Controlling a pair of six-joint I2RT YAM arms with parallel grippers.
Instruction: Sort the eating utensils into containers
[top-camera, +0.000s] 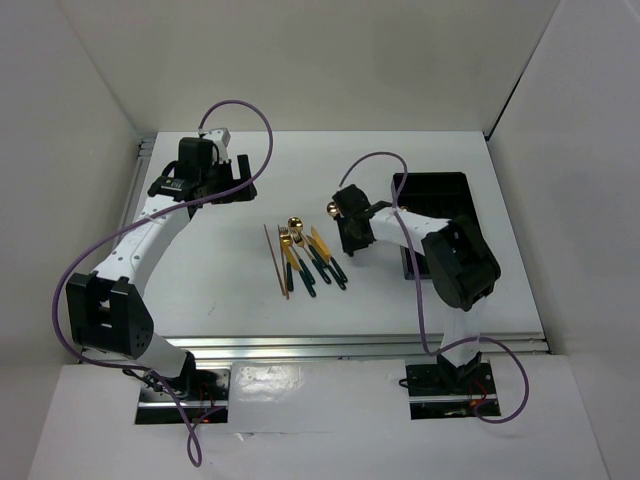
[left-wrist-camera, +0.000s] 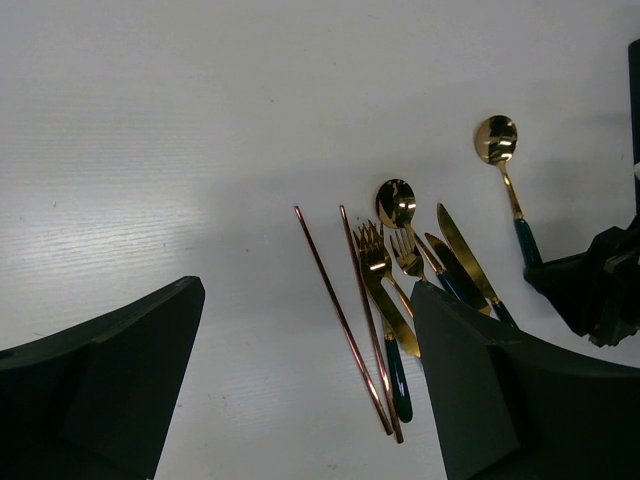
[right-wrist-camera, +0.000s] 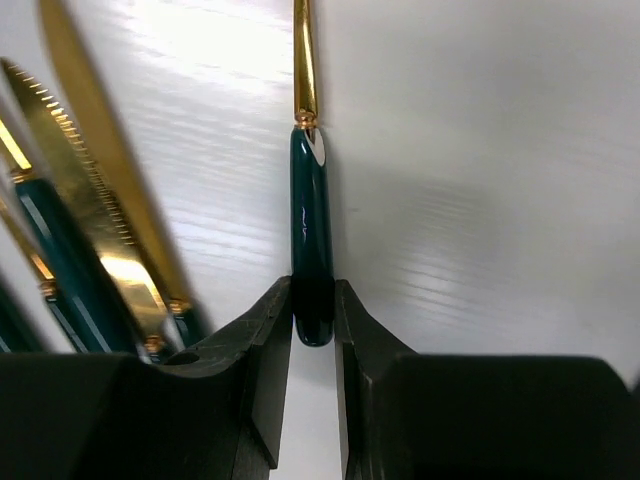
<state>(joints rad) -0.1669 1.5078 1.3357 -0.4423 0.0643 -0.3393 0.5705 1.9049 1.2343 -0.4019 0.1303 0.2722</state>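
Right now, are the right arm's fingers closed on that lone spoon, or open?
Closed on it. In the right wrist view both fingers squeeze the end of the teal handle of the spoon.

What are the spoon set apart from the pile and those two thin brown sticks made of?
The spoon has a head that looks like mirror-polished, gold-coloured metal, reflecting the lights sharply. Its dark teal handle is glossy with a bright streak, perhaps enamel or plastic; I cannot tell which. The chopsticks are reddish-brown with a slight coppery sheen, so lacquered wood or metal; the look leaves it open.
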